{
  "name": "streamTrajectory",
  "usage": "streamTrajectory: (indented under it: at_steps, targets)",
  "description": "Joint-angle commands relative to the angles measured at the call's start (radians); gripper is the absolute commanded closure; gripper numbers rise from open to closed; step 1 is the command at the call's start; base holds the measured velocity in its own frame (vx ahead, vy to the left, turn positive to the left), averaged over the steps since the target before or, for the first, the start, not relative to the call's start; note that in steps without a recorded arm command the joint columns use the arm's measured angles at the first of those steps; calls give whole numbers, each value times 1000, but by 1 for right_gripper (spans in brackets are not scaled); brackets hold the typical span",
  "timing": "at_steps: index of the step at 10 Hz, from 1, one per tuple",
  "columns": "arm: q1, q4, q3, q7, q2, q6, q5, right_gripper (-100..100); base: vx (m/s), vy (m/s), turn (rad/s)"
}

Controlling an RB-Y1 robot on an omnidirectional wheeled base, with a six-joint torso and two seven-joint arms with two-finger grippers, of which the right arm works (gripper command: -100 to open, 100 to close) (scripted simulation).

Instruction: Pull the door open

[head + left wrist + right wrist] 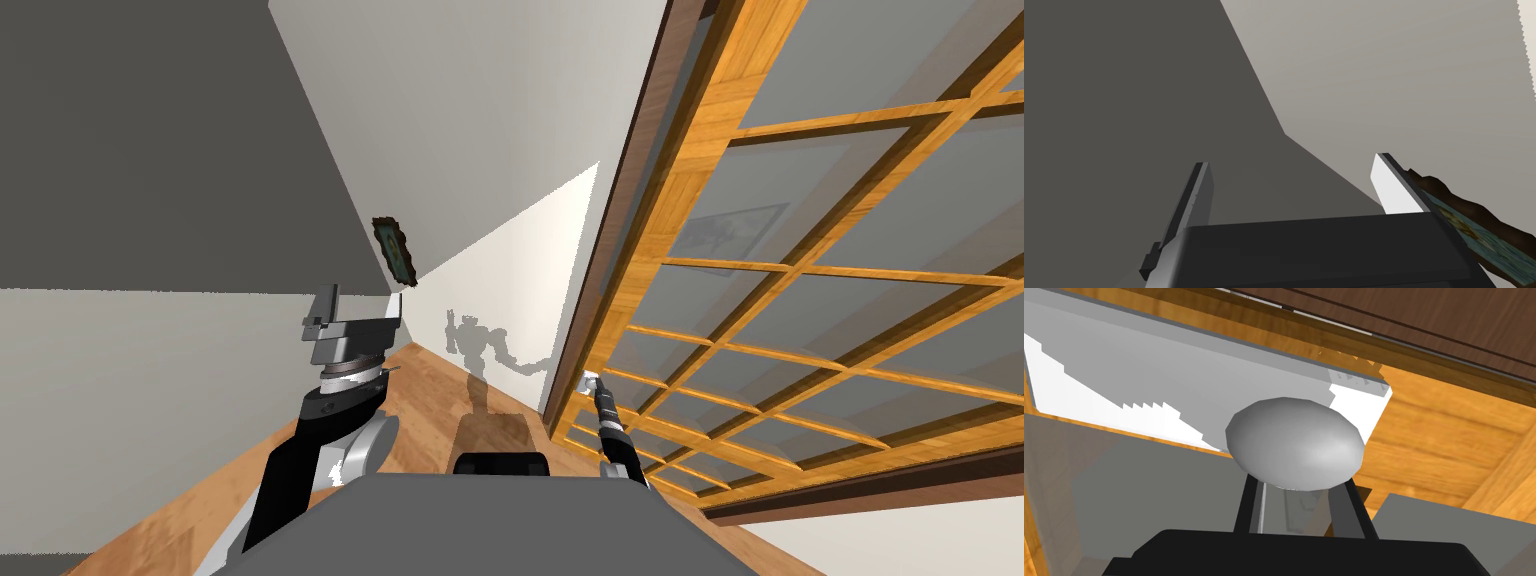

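A door (690, 190) of orange-brown wooden lattice with greyish glass panes (880, 200) fills the right side of the head view, slanting from the upper right down to the lower middle. It sits in a dark brown frame (625, 200) that runs along its left edge. In the right wrist view, a smooth grey oval door knob (1296, 445) stands out from a pale grey and white rectangular plate (1174, 388) set into the door's wood.

The right gripper (592, 385) sits just right of centre in the lower part of the head view, at the door's left edge. Up close, its two fingers (1251, 508) are drawn in close on either side beneath the knob. They grip the knob at its neck, and the knob hides their tips.

The left gripper (362, 305) is raised left of centre in the head view, well away from the door. Its two fingers (1199, 195) stand wide apart with nothing between them.

A wooden floor (430, 400) runs up the lower middle of the head view to a white wall (520, 260). The robot's grey shadow (480, 345) falls on that wall. A small dark-framed picture (393, 250) hangs just above the left gripper.
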Motion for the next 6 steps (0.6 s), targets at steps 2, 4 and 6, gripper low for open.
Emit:
streamTrajectory:
  at_steps: [2,4,6]
  targets:
    - [-9,11,25,-60,11,-4,-3,100,-19,-2,11]
    - [-13,17,40,-125,4,-7,-18,100,-26,-5,6]
    - [-16,20,47,-181,1,-8,-26,100,-24,-1,16]
